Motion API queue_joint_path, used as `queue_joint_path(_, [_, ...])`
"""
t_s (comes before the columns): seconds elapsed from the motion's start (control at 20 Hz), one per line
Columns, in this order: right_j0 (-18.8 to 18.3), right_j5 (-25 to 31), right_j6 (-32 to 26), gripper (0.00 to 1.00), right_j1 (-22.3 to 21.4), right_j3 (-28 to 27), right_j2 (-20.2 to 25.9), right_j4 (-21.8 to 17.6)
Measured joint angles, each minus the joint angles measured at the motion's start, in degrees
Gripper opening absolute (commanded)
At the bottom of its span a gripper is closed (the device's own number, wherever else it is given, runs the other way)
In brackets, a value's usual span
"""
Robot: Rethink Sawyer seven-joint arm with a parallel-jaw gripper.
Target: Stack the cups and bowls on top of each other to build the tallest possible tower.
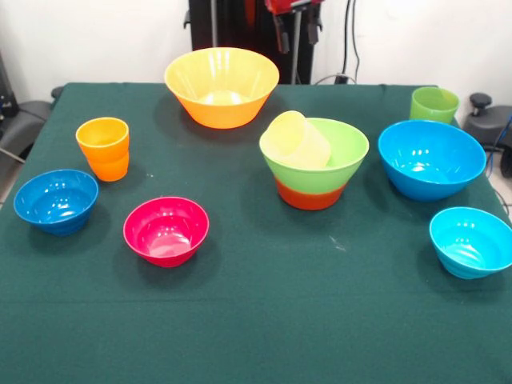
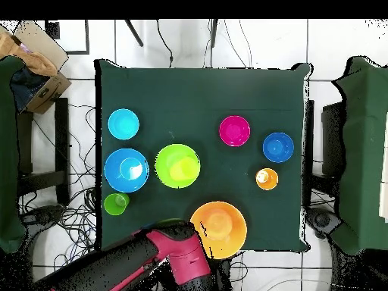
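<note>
Three pieces stacked: tower (image 1: pixel 314 164) near worktop (image 1: pixel 256 320) centre, green bowl (image 1: pixel 336 152) nested in red bowl (image 1: pixel 310 194), yellow cup (image 1: pixel 298 140) lying tilted inside the green bowl, mouth toward 10 o'clock in the front view.
Loose bowls: big yellow bowl (image 1: pixel 222 86) at 12 o'clock, big blue bowl (image 1: pixel 431 158) at 3 o'clock just beside the tower, cyan bowl (image 1: pixel 470 240) at 4 o'clock, magenta bowl (image 1: pixel 166 231) at 8 o'clock, dark blue bowl (image 1: pixel 56 200) at 9 o'clock.
Loose cups: orange cup (image 1: pixel 103 148) at 10 o'clock, upright; green cup (image 1: pixel 434 105) at 2 o'clock, upright, behind the big blue bowl.
Arm: over the worktop's 12 o'clock edge, just right of the big yellow bowl.
Pincer (image 1: pixel 294 28): only its lower part shows at the top edge; open; nothing seen in it.
Step in hand: likely between placements, picking the next piece.
Next move calls for: a reach to one loose piece, probably a bowl; the tilted cup leaves no level seat, so whatever goes on top may sit crooked or slide.
</note>
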Motion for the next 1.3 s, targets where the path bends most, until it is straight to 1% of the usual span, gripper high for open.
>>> queue_joint_path(0.1, [-0.71, 0.0, 0.0, 1.0, -0.01, -0.37, 0.01, -0.29])
queue_joint_path(0.15, [-1.67, 0.0, 0.0, 1.0, 0.0, -0.94, 0.01, -0.96])
queue_joint_path(0.4, [-2.78, 0.0, -0.13, 1.0, 0.01, -1.8, 0.01, -2.49])
queue_joint_path(0.8, [-3.21, 0.19, -2.22, 1.0, 0.01, -2.77, 0.01, -3.43])
queue_joint_path(1.1, [-3.64, 2.54, -7.59, 1.0, 0.01, -2.76, 0.02, -3.13])
queue_joint_path(1.15, [-4.12, 3.66, -9.73, 1.0, 0.04, -2.76, 0.02, -2.46])
queue_joint_path(1.3, [-5.42, 5.35, -13.8, 1.0, 0.35, -2.76, 0.1, -0.45])
